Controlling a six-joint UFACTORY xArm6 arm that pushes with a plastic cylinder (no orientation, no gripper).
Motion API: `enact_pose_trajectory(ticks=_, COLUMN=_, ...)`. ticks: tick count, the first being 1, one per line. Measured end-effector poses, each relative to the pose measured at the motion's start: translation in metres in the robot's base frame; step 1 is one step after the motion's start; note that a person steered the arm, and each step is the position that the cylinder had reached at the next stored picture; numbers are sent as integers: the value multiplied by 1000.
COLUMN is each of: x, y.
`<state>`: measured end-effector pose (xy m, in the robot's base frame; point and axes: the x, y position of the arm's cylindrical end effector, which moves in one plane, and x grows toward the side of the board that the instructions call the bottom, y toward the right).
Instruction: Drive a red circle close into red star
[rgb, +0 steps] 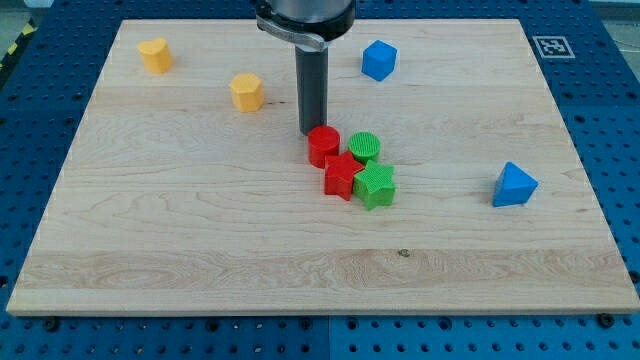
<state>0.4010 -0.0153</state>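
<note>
The red circle stands near the board's middle, touching the red star just below and to its right. My tip is right at the red circle's upper left edge, touching or nearly touching it. The dark rod rises from there to the view's top.
A green circle sits right of the red circle, and a green star-like block touches the red star's right side. A yellow block and another yellow block lie at upper left. A blue block lies at the top, a blue triangle at right.
</note>
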Motion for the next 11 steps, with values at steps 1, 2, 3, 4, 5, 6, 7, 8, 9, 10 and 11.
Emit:
enact_pose_trajectory(ticks=1, x=-21, y=-27)
enact_pose_trajectory(ticks=2, x=-14, y=-53)
enact_pose_trajectory(ticks=3, x=8, y=-52)
enact_pose_trajectory(ticks=4, x=15, y=-35)
enact_pose_trajectory(ticks=5, x=20, y=-19)
enact_pose_trajectory(ticks=6, x=20, y=-16)
enact_pose_trajectory(ticks=7, x=24, y=-16)
enact_pose_trajectory(ticks=8, x=38, y=-15)
enact_pose_trajectory(ticks=9, x=39, y=-15)
enact_pose_trajectory(ticks=10, x=37, y=-36)
enact_pose_trajectory(ticks=11, x=14, y=-100)
